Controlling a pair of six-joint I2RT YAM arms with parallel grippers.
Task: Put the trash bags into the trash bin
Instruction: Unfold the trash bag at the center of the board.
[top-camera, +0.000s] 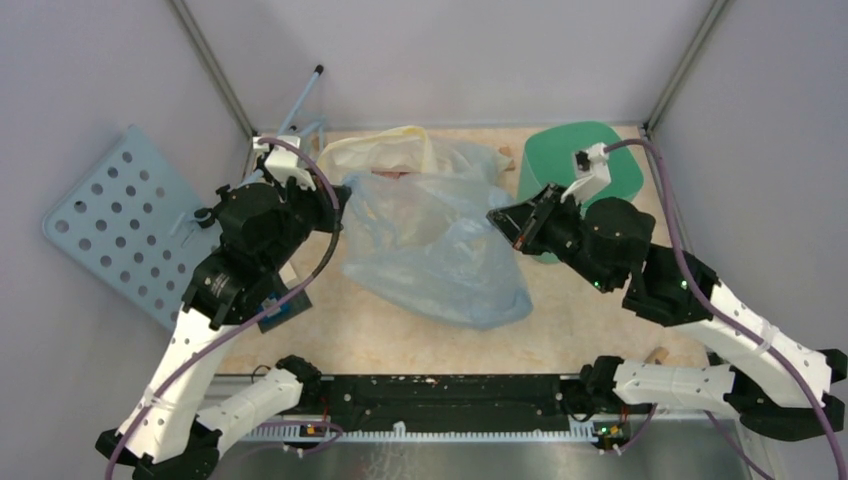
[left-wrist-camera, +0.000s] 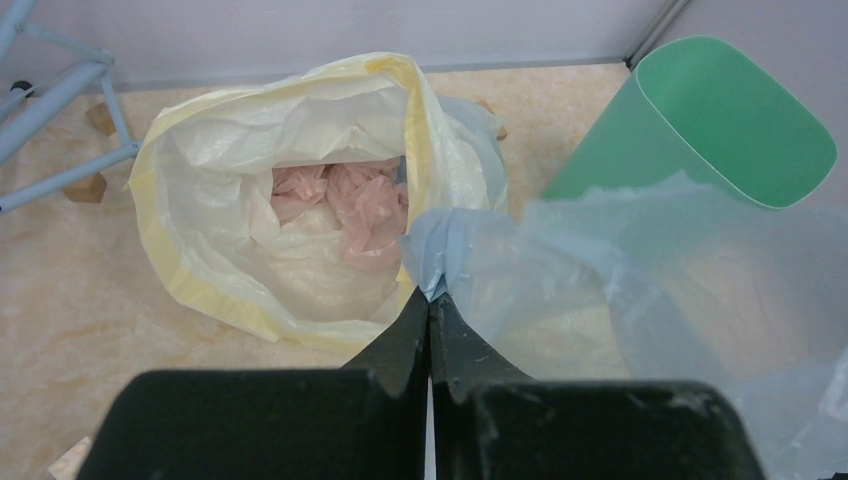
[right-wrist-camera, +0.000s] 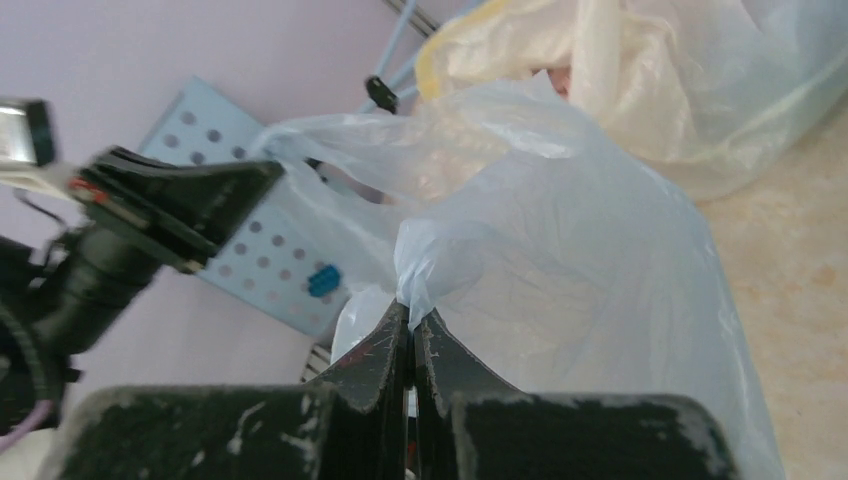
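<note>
I am pinching one trash bag (top-camera: 430, 255) with left pincer (top-camera: 341, 206) and right pincer (top-camera: 497, 222), trash bin (top-camera: 566, 152) sitting at its two o'clock.

Bag (top-camera: 430, 250): thin, crinkled, see-through pale blue, slack. Its edge is pinched at two spots, by the left gripper (left-wrist-camera: 430, 300) and the right gripper (right-wrist-camera: 410, 322), both clamped tight. The film spans between them and the rest droops nearer than the bin (top-camera: 548, 150). It sits just left of the bin, outside it. Bin: mint-green, smooth, rounded-square mouth, tapering walls.
</note>
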